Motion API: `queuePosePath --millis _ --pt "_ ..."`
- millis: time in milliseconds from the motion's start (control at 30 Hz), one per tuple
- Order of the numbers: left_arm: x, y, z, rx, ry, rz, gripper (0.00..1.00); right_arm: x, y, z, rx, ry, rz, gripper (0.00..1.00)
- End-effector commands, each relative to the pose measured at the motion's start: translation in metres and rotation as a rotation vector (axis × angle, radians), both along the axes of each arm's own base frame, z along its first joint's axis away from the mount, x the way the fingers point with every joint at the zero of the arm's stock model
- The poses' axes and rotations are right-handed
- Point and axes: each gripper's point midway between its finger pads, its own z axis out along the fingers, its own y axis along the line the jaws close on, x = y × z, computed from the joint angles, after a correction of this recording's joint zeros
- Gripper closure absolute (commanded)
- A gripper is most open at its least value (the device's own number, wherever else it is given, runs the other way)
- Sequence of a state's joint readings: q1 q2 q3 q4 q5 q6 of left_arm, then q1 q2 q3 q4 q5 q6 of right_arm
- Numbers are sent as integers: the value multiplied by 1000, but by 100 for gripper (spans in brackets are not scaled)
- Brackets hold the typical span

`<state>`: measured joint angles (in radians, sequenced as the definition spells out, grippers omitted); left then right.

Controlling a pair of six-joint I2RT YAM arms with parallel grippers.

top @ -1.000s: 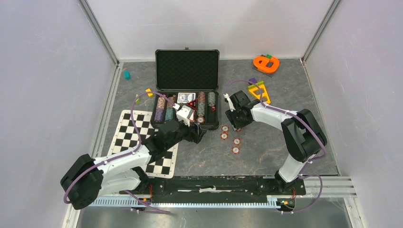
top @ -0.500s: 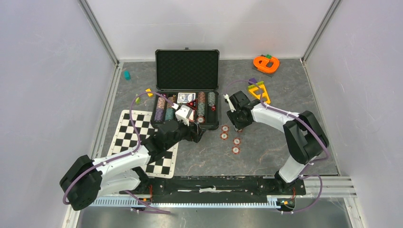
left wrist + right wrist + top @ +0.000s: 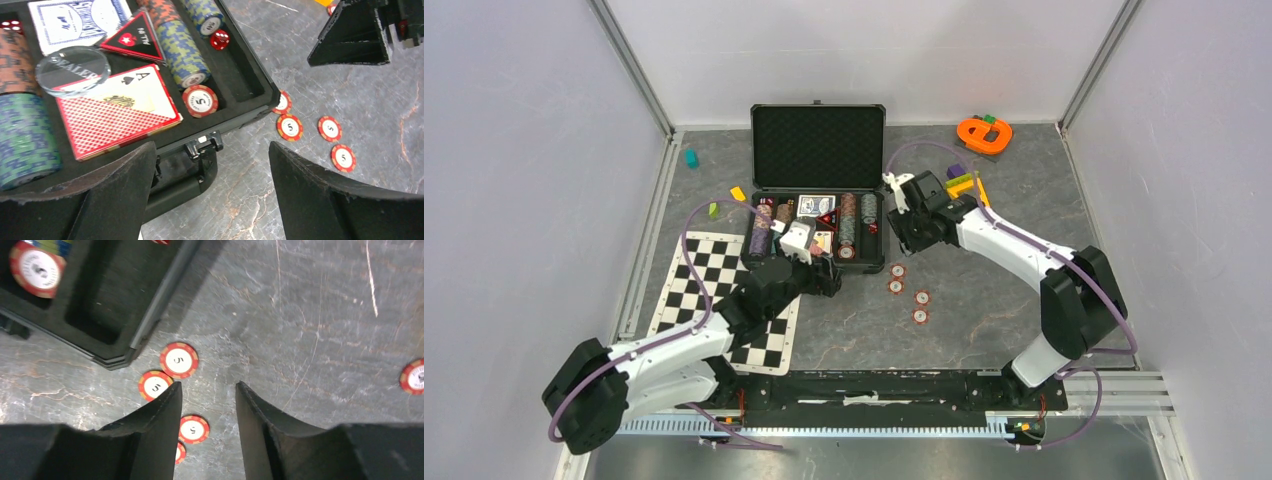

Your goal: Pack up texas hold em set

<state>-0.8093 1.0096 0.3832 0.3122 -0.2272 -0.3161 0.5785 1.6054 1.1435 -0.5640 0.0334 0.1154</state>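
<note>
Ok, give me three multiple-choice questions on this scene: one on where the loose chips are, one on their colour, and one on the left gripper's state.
1. Where do the loose chips lie relative to the case?
A) inside its lid
B) on the table just off its near right corner
C) behind it

2. What colour are those chips?
A) blue
B) green
C) red with a pale centre

3. How is the left gripper?
A) open, holding nothing
B) shut on a chip
C) shut on a die

Answers:
1 B: the top view shows them on the bare table beside that corner.
2 C: both wrist views show red rims around a pale middle marked 5.
3 A: its fingers stand wide apart, with only the case edge and table between them.
</note>
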Motion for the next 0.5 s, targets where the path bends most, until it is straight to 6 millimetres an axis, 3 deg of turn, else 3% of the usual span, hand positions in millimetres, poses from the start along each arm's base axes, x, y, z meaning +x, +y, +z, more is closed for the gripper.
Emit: queuePosePath --millis 0,133,233,300,400,467 --pt "7 18 12 -37 -42 104 11 18 5 27 2 -80 -24 43" --pt "7 15 11 -29 -40 84 11 32 -32 31 -27 -110 -125 25" --pt "5 10 9 -34 -27 63 9 51 -88 31 -38 -144 -358 2" --pt "4 6 9 -45 -21 48 8 60 -116 32 -29 -155 -484 2" --pt "3 2 9 -58 -15 35 7 70 -129 31 -6 -149 -510 2" --pt "2 1 8 -63 -13 30 7 70 -146 25 -81 -156 -581 2"
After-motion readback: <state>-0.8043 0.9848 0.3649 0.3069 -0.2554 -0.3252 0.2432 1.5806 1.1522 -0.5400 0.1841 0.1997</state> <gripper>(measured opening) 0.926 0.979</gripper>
